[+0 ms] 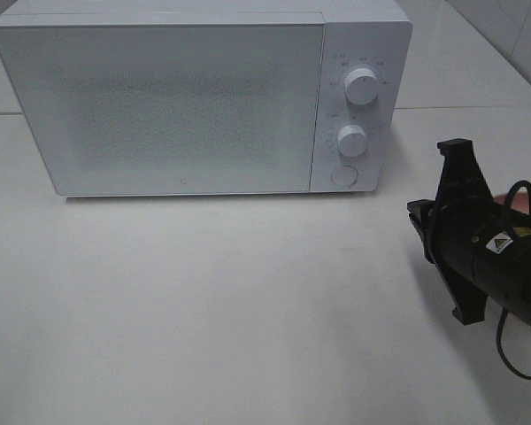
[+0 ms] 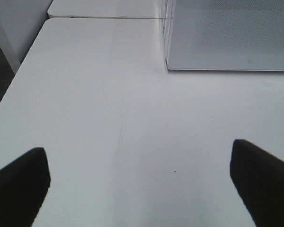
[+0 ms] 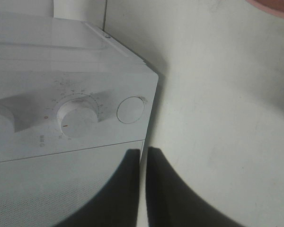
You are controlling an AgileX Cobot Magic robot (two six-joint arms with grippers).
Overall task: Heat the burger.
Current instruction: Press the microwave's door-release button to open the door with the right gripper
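The burger is out of view. A white microwave stands at the back of the table with its door closed, and it also shows in the left wrist view. My right gripper hovers to the right of the microwave, level with its lower front corner, pointing at it. Its fingers are pressed together with nothing between them, so this gripper is shut. My left gripper is open over bare table, left of the microwave's front.
The microwave panel has two round knobs and a round button, also seen close up. A sliver of pink plate peeks out behind the right arm, and its rim shows again in the right wrist view.
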